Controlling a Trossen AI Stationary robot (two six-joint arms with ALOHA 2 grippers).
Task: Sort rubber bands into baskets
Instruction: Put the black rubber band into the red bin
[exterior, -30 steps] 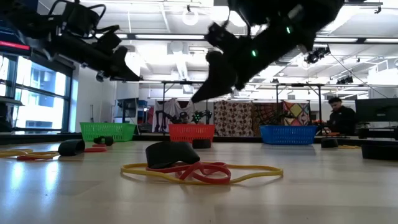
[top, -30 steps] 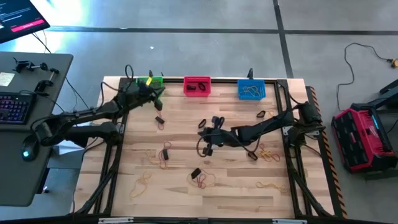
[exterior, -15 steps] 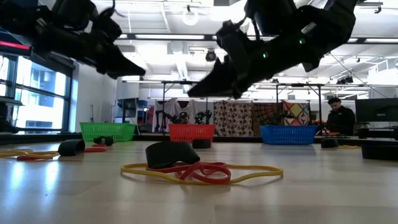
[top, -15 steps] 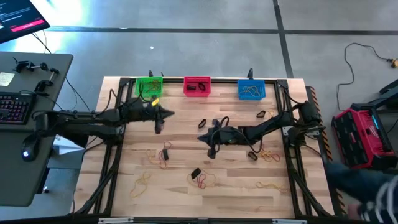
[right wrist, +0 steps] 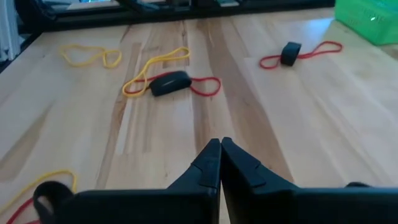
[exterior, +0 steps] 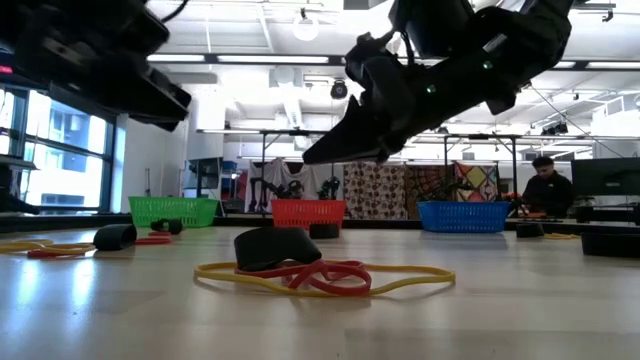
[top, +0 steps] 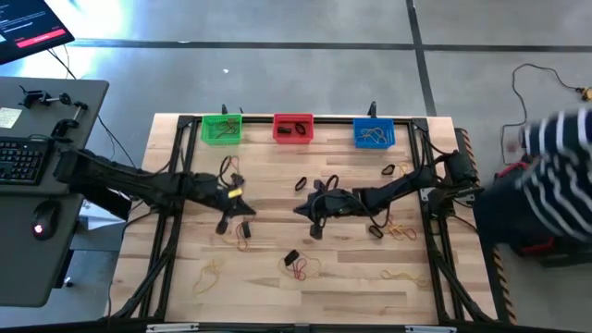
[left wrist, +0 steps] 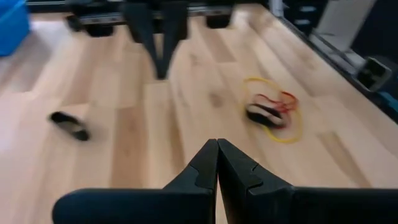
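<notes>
From above, the left gripper and right gripper hang mid-table, facing each other, with rubber bands scattered on the wood and the green basket, red basket and blue basket lined along the far edge. At table height, a yellow, red and black tangle lies nearest. Each wrist view shows fingers pressed together, holding nothing.

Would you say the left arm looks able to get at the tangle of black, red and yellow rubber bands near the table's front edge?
Probably yes: the left end effector, shut and empty, hovers nearby, and only bare wood lies between it and the tangle.
</notes>
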